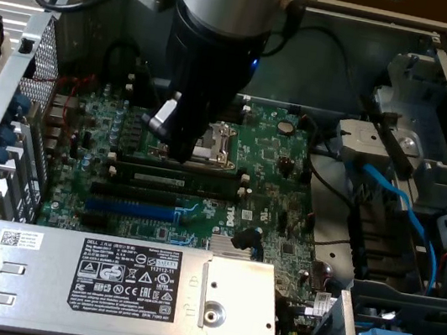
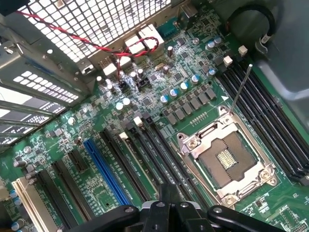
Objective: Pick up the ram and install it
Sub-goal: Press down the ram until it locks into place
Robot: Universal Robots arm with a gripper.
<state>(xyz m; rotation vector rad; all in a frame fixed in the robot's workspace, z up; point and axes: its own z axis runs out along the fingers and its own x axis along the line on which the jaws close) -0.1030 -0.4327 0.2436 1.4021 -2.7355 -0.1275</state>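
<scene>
The ram [image 1: 168, 181], a long dark-green stick with a pale label strip, stands on edge in a black slot just in front of the CPU socket [image 1: 215, 141] on the green motherboard [image 1: 280, 185]. My gripper [image 1: 181, 154] hangs straight down over the stick's middle, its tip right at the stick's top edge. I cannot tell whether they touch. In the wrist view the black fingers [image 2: 161, 193] are pressed together with nothing between them, over the row of black slots [image 2: 149, 145] beside the socket [image 2: 224, 159].
A blue slot [image 1: 137, 203] [image 2: 106, 169] and more black slots lie nearer the exterior view's bottom. A metal cover with a printed label [image 1: 121, 279] borders the board there. Blue cables [image 1: 389, 194] and drive brackets fill the exterior view's right. A red wire [image 2: 111, 48] runs along the perforated case wall.
</scene>
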